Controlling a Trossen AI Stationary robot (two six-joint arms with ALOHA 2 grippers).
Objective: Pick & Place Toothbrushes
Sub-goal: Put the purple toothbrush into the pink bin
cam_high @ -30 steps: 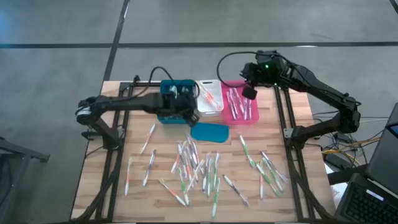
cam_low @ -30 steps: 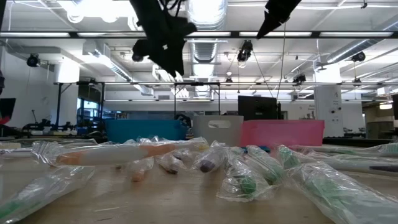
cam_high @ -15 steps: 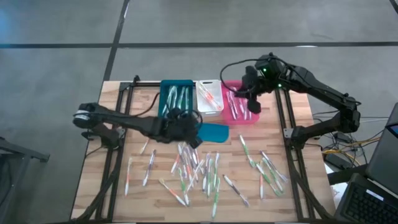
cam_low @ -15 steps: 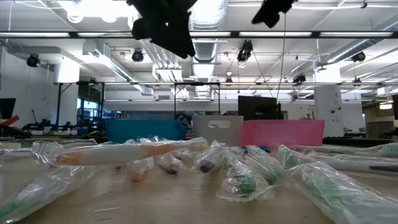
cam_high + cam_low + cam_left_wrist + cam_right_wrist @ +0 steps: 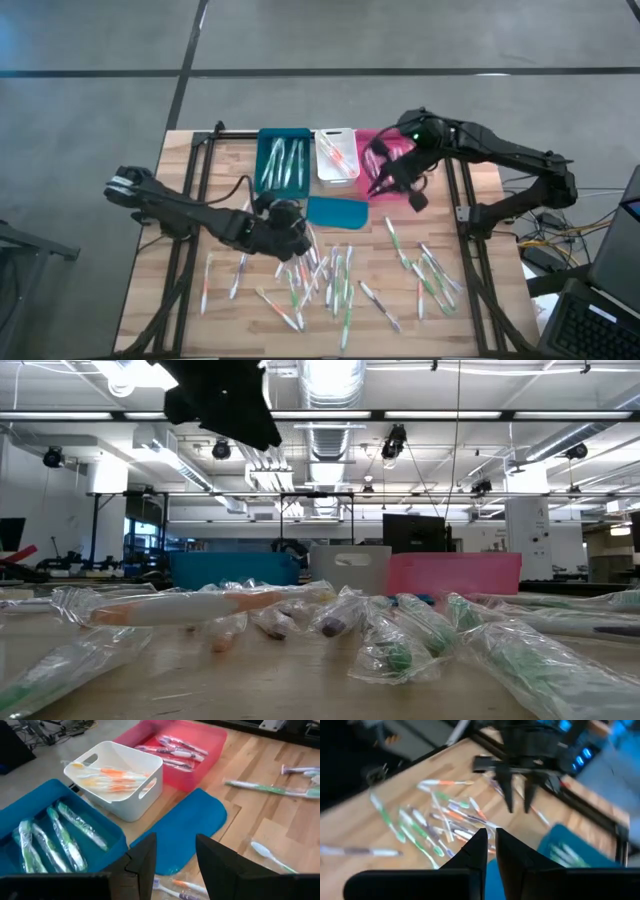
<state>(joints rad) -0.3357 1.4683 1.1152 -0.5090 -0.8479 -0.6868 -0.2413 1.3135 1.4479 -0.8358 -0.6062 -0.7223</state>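
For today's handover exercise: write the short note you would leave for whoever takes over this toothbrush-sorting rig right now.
Left gripper: open, empty, over the far side of the loose pile.
Right gripper: fingers nearly together, nothing seen held, at the pink bin's near edge.
Done: some toothbrushes sorted into the teal bin (green), white bin (orange) and pink bin.
Left: many toothbrushes lie scattered on the table. A teal lid lies in front of the bins.
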